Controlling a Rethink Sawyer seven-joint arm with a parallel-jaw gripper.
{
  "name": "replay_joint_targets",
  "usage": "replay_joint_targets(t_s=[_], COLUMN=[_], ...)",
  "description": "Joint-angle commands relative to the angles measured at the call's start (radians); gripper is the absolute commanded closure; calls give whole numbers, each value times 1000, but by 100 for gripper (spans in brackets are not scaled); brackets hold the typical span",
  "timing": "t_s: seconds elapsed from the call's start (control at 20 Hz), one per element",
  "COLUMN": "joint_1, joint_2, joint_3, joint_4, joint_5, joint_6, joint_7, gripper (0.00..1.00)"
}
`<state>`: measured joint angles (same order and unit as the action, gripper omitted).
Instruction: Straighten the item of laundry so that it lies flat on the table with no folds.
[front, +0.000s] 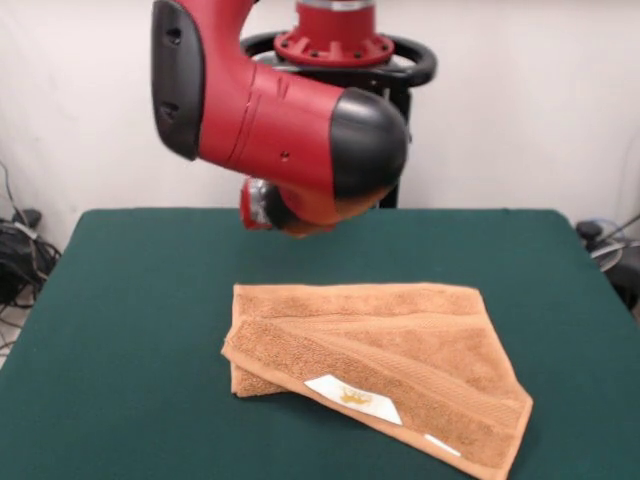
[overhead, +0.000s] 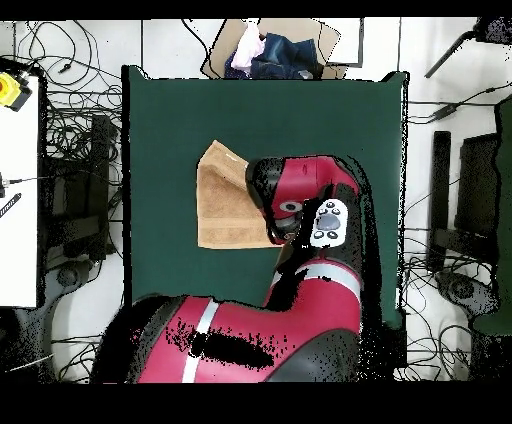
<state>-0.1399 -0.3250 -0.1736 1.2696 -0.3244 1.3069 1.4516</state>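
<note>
- So the towel (front: 385, 355) is sitting toward the front-middle of the green desk (front: 130, 300), and it's not flat yet: one layer is lying folded over at an angle across the other, with the white label (front: 352, 397) facing up on the top flap.
- That slanted flap is probably the fold that needs peeling back before the towel is lying open in one layer.
- The red arm (front: 285, 125) is hanging above the desk behind the towel in the front view, and in the overhead view it's covering the towel's one side.
- The claw itself is tucked under the arm's bulk, so whether it's released or clenched can't be told, and contact with the cloth can't be told either.
- The desk top is looking like felt, so the terry cloth will likely be dragging rather than sliding.
- Around the desk, cables (overhead: 70, 150) are trailing over the floor, a pile of clothes (overhead: 270, 50) is lying past the far edge, and a plain white wall is standing behind.
</note>
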Motion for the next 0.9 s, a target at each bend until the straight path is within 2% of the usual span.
replay_joint_targets(t_s=[0.05, 0.25, 0.4, 0.55, 0.9], joint_1=[50, 58, 47, 22, 1], joint_2=[-47, -17, 2, 2, 88], joint_3=[83, 79, 85, 102, 115], joint_4=[111, 70, 51, 74, 20], joint_5=[113, 136, 158, 187, 212], joint_6=[-20, -19, -64, -189, -314], joint_7=[224, 234, 232, 224, 222], gripper=[100, 100, 100, 100, 100])
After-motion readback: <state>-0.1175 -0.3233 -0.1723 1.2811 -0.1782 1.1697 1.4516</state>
